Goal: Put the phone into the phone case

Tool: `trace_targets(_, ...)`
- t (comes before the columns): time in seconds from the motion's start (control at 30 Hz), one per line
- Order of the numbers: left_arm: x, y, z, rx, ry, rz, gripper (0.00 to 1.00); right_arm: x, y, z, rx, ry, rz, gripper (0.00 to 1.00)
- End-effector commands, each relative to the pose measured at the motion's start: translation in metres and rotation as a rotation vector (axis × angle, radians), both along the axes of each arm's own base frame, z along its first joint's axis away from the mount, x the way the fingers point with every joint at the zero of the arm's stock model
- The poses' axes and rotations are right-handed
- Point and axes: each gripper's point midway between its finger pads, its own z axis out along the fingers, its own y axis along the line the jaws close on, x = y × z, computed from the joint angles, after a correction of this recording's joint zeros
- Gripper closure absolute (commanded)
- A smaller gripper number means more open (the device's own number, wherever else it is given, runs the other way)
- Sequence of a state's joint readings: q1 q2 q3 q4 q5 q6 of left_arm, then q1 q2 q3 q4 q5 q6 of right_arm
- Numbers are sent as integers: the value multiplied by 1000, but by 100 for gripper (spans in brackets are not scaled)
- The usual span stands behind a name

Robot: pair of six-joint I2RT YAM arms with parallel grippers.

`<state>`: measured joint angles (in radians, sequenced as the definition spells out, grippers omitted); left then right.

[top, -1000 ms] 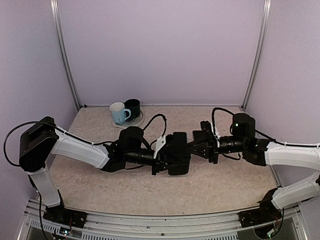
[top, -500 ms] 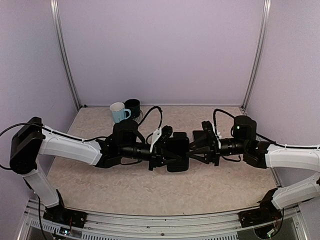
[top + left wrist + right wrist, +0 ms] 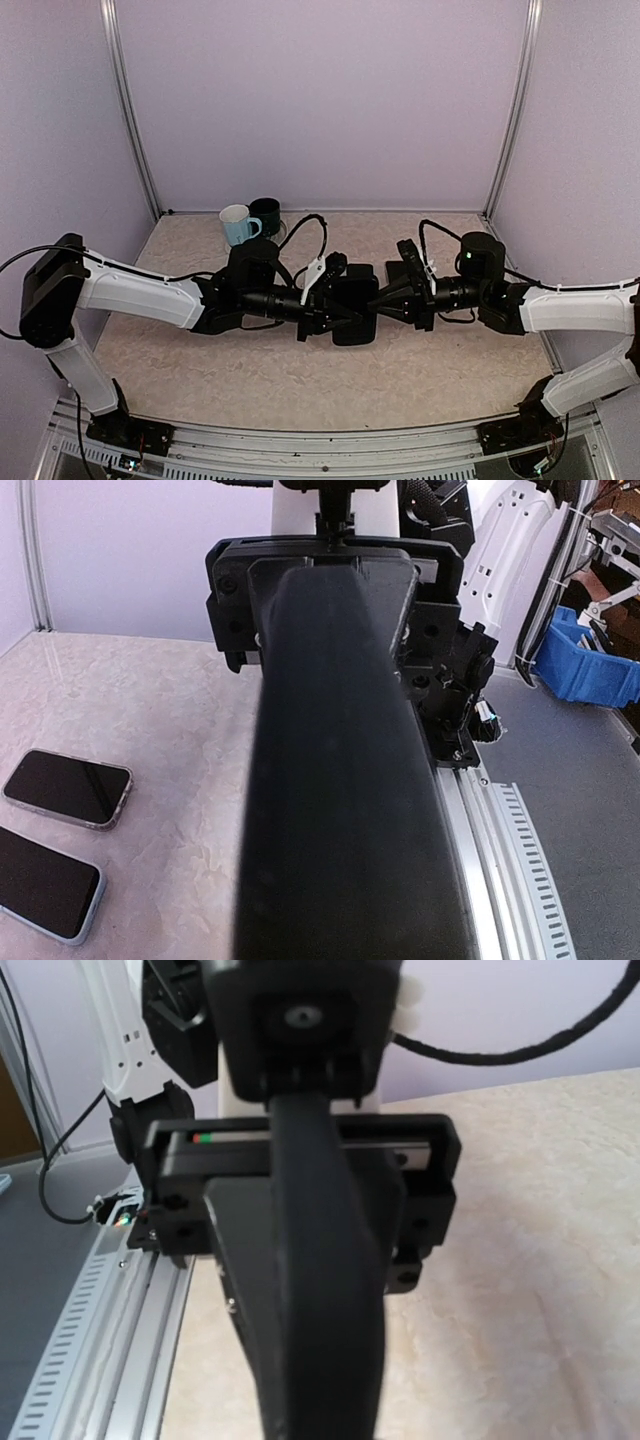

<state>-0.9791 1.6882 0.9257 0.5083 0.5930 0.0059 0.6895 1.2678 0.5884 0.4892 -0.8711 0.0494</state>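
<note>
Top external view, item one: black slab [image 3: 352, 305], flat and rectangular, carried in the air above the middle of the worktop [image 3: 430, 370], between left arm [image 3: 150, 295] and right arm [image 3: 560, 305]. It touches nothing below. Whether it is the phone, the phone case, or one part-seated in the other cannot be told from any view. Left jaws: clenched on the slab's left end. Right jaws: drawn to a point on its right edge and apparently clamped there, less certainly. Left wrist view: the slab [image 3: 345, 810] is seen edge-on, running straight from the near jaws to the opposite ones. Right wrist view: the same, with the slab [image 3: 320, 1290] central and square. Also present: two handsets [image 3: 68, 787] lying flat, side by side and face up, on the worktop, well apart from the work; their part in the task is unclear. White mug [image 3: 237, 225] and dark mug [image 3: 267, 215] stand at the back edge, and a blue bin [image 3: 590, 670] sits off the worktop. Handling note, as judgement: seating likely calls for one side to act as a steady vice while the other presses along the slab's long axis. Keep both wrists in line so the edges meet squarely. Press a corner first, then run along the rim. Re-grip one side at a time only, since loosening both would drop the piece. Twisting between the arms risks popping a seated corner.
</note>
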Motion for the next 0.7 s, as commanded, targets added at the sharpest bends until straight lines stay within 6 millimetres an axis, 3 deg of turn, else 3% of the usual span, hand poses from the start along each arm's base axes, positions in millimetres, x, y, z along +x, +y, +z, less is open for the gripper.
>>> trace_targets(0.0, -2, -9, 38, -90, -58, -15, 100, 2, 3, 17, 31, -53, 3, 100)
trace_targets(0.07, 0, -9, 37, -81, -57, -2, 97, 4, 1, 19, 35, -62, -17, 100)
trace_targets(0.1, 1, -9, 36, -75, -56, 2, 88, 5, 0, 20, 36, -58, -31, 100)
trace_targets(0.2, 11, -8, 33, -48, -52, 59, 49, 18, -1, 20, 18, -17, -95, 100)
trace_targets(0.27, 31, 2, 29, -17, -57, 169, 36, 33, 2, 24, 1, 34, -144, 100)
trace_targets(0.37, 79, 32, 23, 42, -20, 439, 21, 62, 7, 22, -53, 149, -241, 100)
trace_targets(0.47, 131, 82, 15, 114, 22, 763, 17, 97, 12, 13, -94, 263, -356, 100)
trace_targets(0.53, 152, 116, 12, 138, 56, 947, 14, 120, 18, 6, -99, 346, -402, 100)
trace_targets(0.67, 164, 165, 13, 131, 93, 1137, 12, 155, 47, -19, -117, 516, -389, 100)
